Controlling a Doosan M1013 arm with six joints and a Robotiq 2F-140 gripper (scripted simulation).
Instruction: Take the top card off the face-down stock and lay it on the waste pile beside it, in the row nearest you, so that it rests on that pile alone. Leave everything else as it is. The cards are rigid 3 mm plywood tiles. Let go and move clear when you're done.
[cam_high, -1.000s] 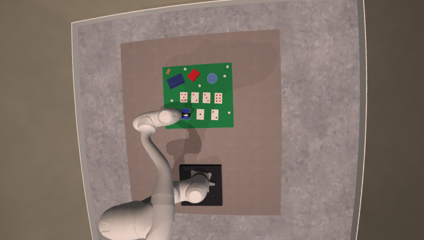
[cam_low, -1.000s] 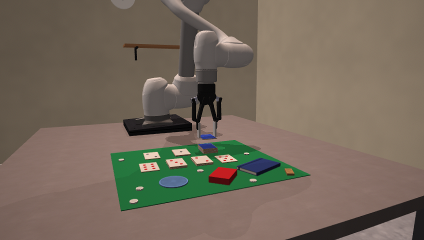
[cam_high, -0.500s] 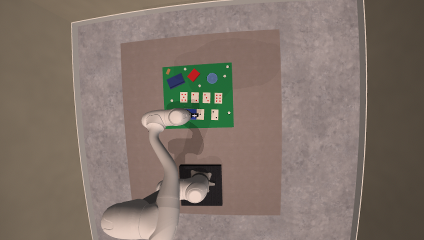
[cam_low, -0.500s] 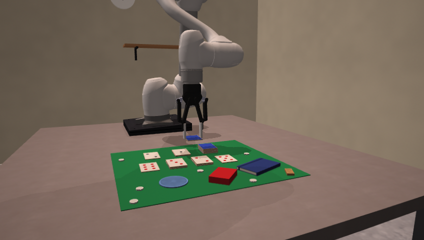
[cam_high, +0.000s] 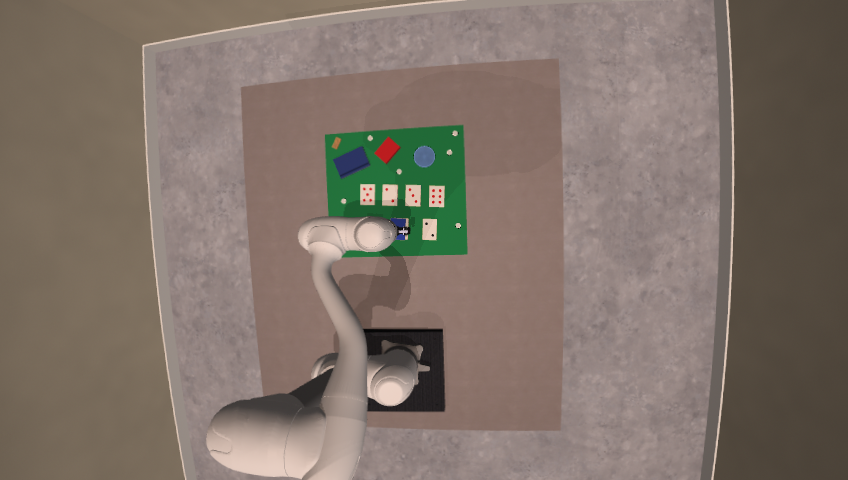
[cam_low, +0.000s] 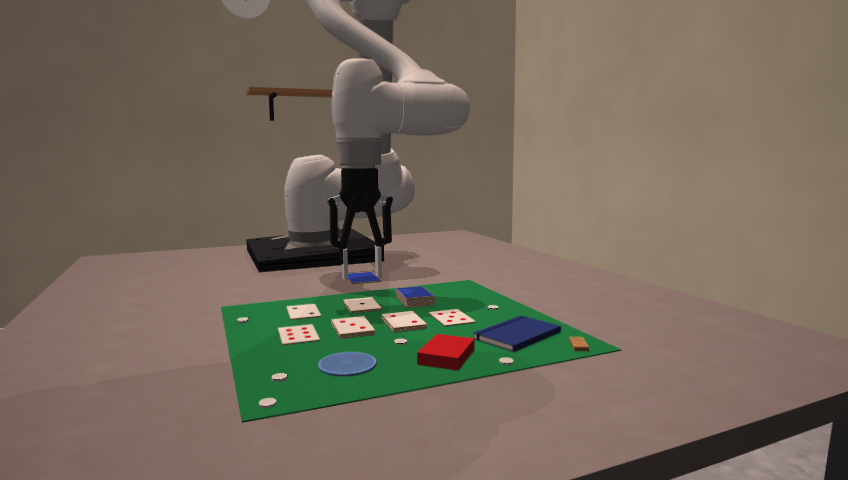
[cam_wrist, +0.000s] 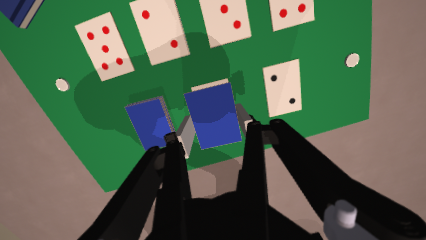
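Observation:
My gripper (cam_low: 363, 274) is shut on a blue-backed card (cam_wrist: 214, 116) and holds it flat in the air, above the mat's near row. In the wrist view the held card covers most of the waste pile, whose cream edge (cam_wrist: 210, 85) shows just beyond it. From the side, the waste pile is a face-up card with one black pip (cam_low: 361, 304) lying below the held card. The face-down stock (cam_wrist: 149, 125) sits to the left of the held card in the wrist view; it also shows as a thick blue-topped stack (cam_low: 414, 295). In the overhead view the gripper (cam_high: 403, 230) hides the waste pile.
A card with two black pips (cam_wrist: 282, 87) lies beside the waste pile. A row of several red-pip cards (cam_low: 352, 325) lies farther out. A blue book (cam_low: 516, 332), red block (cam_low: 445, 350), blue disc (cam_low: 346, 362) and white chips (cam_low: 267, 402) sit on the green mat (cam_high: 399, 190).

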